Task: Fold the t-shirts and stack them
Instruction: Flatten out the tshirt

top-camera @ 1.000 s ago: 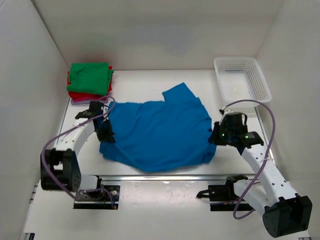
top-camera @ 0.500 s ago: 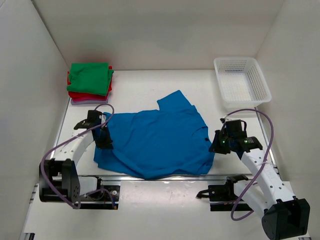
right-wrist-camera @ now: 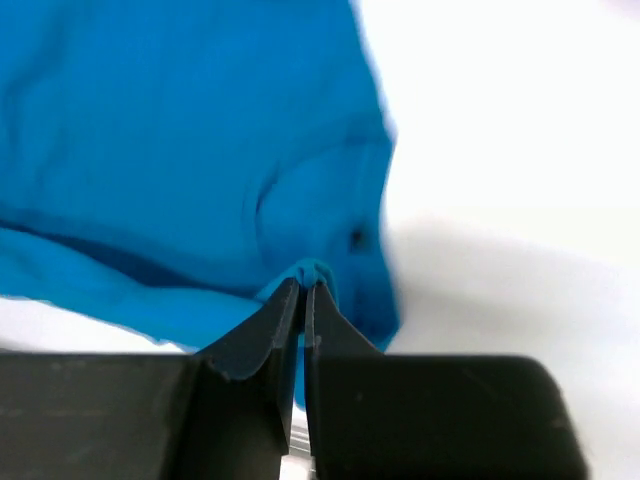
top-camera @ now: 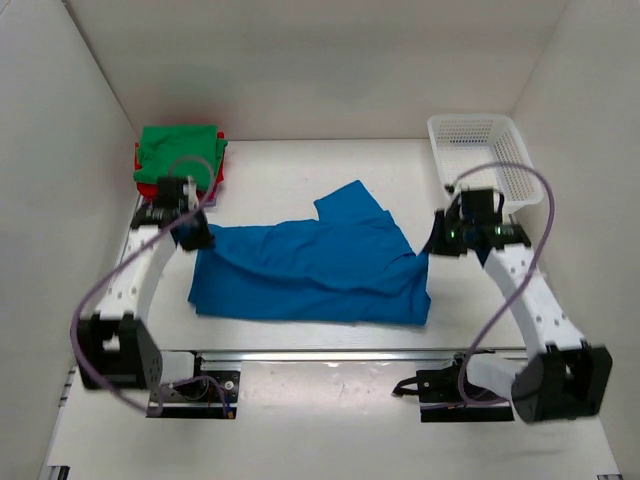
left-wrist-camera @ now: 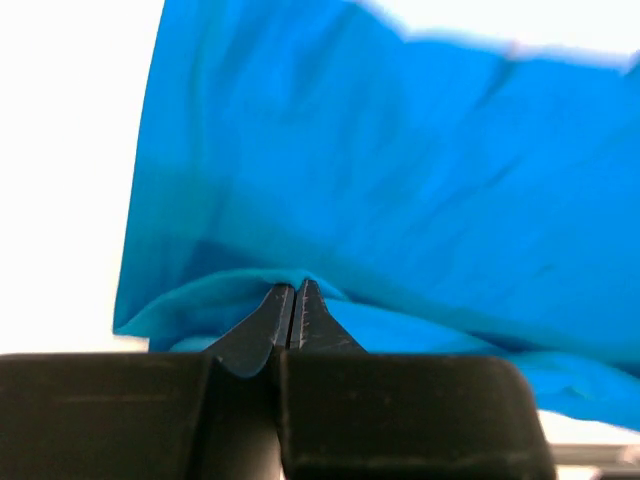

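Observation:
The bright blue t-shirt (top-camera: 310, 272) lies in the middle of the table, its near edge held up over the rest. My left gripper (top-camera: 196, 232) is shut on the shirt's left edge; the left wrist view shows a blue fold (left-wrist-camera: 400, 200) pinched at the closed tips (left-wrist-camera: 296, 288). My right gripper (top-camera: 440, 243) is shut on the shirt's right edge; the right wrist view shows blue cloth (right-wrist-camera: 180, 150) bunched at its tips (right-wrist-camera: 304, 285). A stack of folded shirts, green (top-camera: 180, 155) on red (top-camera: 150, 189) on pale pink, sits at the back left.
A white mesh basket (top-camera: 484, 162) stands at the back right, just behind my right arm. White walls close in the table on the left, back and right. A metal rail (top-camera: 320, 352) runs along the near edge.
Both grippers have moved away from me, carrying the shirt's near edge back over it. That edge is now held up in the air between them, the fold still under way.

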Controlling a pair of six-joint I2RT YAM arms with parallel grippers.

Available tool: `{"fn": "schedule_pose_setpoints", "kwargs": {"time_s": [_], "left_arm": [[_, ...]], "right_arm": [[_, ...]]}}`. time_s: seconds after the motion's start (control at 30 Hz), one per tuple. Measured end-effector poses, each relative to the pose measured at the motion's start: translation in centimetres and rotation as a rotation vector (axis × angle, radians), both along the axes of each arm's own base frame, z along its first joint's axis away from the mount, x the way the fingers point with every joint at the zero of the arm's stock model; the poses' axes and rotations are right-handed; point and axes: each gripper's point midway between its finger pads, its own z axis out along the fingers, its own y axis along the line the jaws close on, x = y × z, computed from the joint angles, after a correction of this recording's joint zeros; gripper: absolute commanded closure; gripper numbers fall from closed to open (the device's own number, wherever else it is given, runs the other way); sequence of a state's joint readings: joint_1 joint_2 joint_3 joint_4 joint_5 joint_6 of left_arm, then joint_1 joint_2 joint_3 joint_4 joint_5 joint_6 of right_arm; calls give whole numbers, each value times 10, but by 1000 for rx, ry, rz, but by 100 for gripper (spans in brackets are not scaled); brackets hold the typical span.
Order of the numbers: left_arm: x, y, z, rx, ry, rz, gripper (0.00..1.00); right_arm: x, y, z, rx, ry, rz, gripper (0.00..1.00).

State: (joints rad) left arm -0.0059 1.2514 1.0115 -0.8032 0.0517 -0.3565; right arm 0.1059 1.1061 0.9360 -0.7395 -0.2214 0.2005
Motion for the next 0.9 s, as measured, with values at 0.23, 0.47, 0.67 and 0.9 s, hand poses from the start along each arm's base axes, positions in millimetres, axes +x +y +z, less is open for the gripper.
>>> {"fn": "schedule_pose_setpoints", "kwargs": {"time_s": [0.23,0.47,0.67,0.9], "left_arm": [[218,-16,129,-70,-288,-67,100],[243,8,289,-222,-712,-66,100],[167,3,370,-173,-869,-87,100],[149,-78,212,-151,-455,-243,100]], "right_arm": [[183,-34,186,-111,-434,-19,100],[190,-29,359,-202,-915,-5,100],[105,-54,384,-156,-1033,-43,99],[81,-11,192,-45,-675,47,100]]}}
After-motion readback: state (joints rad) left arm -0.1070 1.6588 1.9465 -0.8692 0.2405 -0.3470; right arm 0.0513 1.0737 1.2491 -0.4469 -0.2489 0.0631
